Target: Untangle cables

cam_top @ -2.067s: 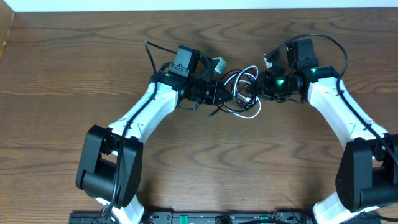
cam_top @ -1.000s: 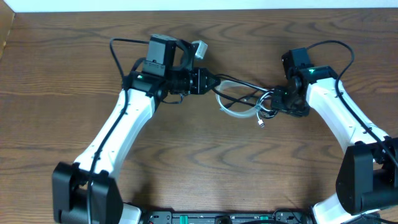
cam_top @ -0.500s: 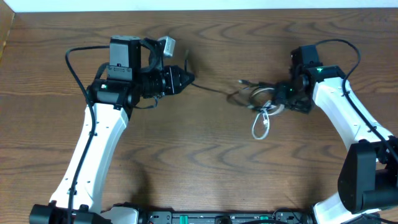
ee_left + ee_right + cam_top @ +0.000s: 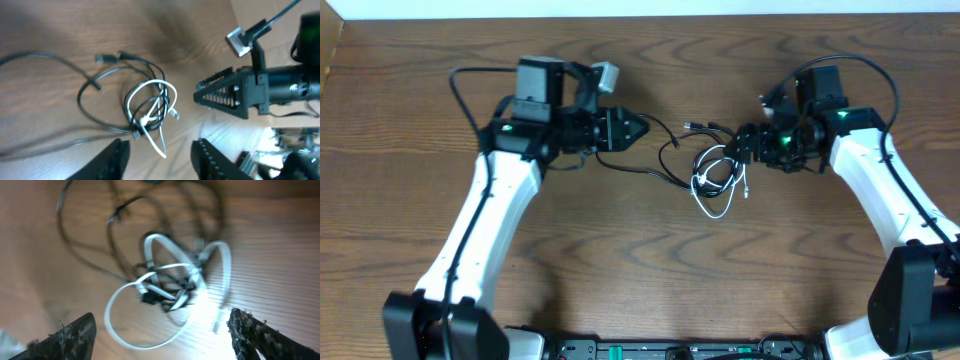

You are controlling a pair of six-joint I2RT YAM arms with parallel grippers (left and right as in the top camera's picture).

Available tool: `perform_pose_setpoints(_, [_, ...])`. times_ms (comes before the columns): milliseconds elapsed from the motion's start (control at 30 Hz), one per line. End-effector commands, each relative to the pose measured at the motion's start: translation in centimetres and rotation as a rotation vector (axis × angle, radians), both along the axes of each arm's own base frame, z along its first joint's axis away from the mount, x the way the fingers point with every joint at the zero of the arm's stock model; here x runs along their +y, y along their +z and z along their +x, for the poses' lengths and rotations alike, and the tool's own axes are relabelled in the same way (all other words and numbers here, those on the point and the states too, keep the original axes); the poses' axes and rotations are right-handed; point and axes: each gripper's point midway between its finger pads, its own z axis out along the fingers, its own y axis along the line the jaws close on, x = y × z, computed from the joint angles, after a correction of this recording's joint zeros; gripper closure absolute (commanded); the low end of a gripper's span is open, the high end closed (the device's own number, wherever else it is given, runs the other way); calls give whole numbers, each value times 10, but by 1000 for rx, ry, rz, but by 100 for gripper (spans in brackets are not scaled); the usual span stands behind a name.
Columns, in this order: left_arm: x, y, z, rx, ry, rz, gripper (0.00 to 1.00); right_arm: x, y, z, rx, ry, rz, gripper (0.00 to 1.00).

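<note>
Thin cables (image 4: 712, 178), at least two black cords (image 4: 81, 99) and one white cord (image 4: 154, 144), lie loose on the wooden table (image 4: 640, 260), slightly toward 3 o'clock of its middle in the overhead view.

Condition: the white cord is coiled in several small overlapping loops. A black cord threads through them and runs out in a wider loop toward 9 o'clock. At the centre of the coil it cannot be told which strand passes over which.

Plug ends (image 4: 103, 58): two dark ones lie side by side at 12 o'clock of the coil, too small to identify.

Right wrist view: blurred, so the cords read only as smeared pale and dark arcs.

Left gripper (image 4: 642, 128): sits at 9 o'clock of the bundle, apart from the coil. Its jaws are parted to a moderate gap with nothing clamped between them. A black cord's outer loop passes close by its tip; whether they touch cannot be told. Its fingers (image 4: 114, 159) are cut off by the lower edge of the left wrist view.

Right gripper (image 4: 740, 145): sits at 2 o'clock of the bundle, near the coil. Its jaws are spread wide and hold nothing. Its fingers (image 4: 72, 335) show only as serrated tips in the bottom corners of its own view.

Arms: both have white shells, and their bases are cut off by the bottom edge of the overhead view.
</note>
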Motion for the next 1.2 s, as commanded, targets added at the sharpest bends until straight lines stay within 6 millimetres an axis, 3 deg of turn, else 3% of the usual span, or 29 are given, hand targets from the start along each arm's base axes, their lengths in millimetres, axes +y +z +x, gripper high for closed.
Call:
perform_pose_setpoints(0, [-29,-16,11,-59,-89,13,52,-43,-6,7,13,-156,-129,20])
perform_pose_setpoints(100, [-51,-34,21,-116,-152,17,50,-66,-12,3,42,-206,-197,20])
perform_pose_setpoints(167, [-70,-58,29,-129,-194,14,50,-77,-14,-3,68,-219,-220,20])
perform_pose_setpoints(333, [-98,-105,32,-103,-247,18,50,-80,-17,-9,82,-185,-235,20])
perform_pose_setpoints(600, [-126,-163,17,-49,-288,104,50,-82,-18,-12,91,-187,-249,19])
perform_pose_setpoints(733, [-134,-175,11,-50,-291,155,50,-82,-18,-13,97,-186,-250,19])
perform_pose_setpoints(933, [-131,-191,15,-84,-232,294,51,-81,-18,-14,97,-171,-253,19])
perform_pose_setpoints(1167, [-129,-191,19,-107,-205,334,55,-76,-19,-15,84,-126,-262,17])
